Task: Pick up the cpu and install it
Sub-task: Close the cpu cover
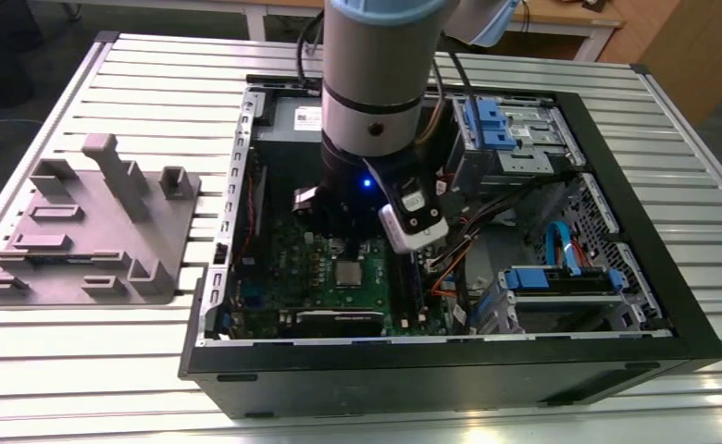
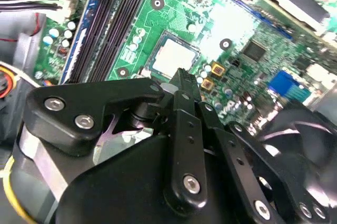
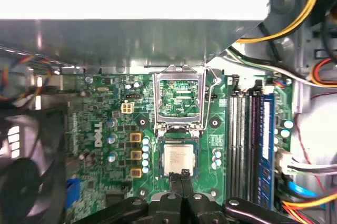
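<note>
Arm reaches down into the open case (image 1: 657,305) on the slatted table (image 1: 77,370). Cpu (image 3: 178,159) lies flat in its socket on the motherboard (image 3: 105,129) (retention frame (image 3: 179,97) hinged up behind it). Gripper (image 3: 182,174) just above the cpu's edge, fingers pressed together, holding nothing. Grey fixture (image 1: 83,231) sits outside the case.

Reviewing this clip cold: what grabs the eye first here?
The robot arm plunging into the open computer case on the slatted table. Below its claw, the silvery cpu lies in its socket on the green motherboard, the retention frame flipped open beside it.
</note>
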Available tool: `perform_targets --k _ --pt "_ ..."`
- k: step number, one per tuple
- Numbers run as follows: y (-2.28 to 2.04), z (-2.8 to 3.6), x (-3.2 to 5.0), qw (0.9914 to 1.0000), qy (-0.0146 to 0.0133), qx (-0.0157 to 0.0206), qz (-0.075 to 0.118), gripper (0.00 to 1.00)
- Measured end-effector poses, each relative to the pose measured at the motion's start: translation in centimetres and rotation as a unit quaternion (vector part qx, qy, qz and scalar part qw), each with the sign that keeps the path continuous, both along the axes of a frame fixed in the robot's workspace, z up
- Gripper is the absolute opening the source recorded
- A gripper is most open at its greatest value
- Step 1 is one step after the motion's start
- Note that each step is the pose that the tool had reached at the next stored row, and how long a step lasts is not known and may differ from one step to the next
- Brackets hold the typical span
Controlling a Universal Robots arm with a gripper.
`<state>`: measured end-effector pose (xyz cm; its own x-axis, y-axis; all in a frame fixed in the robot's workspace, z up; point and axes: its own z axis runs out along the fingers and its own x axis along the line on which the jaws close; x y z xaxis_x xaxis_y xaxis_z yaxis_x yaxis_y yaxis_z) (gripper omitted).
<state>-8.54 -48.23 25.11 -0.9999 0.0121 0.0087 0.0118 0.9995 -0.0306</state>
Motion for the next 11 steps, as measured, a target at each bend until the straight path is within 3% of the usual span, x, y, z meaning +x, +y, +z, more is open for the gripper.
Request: perform_targets --k 4,7,11 --pt "0.03 0.20 -0.10 0.99999 -0.0051 -0.0003 0.000 0.10" --pt "0.17 0.19 -0.13 0.99998 -0.0054 -0.0005 0.004 0.10" --pt "0.18 0.08 -0.14 0.99925 -0.0053 -0.0003 0.038 0.10"
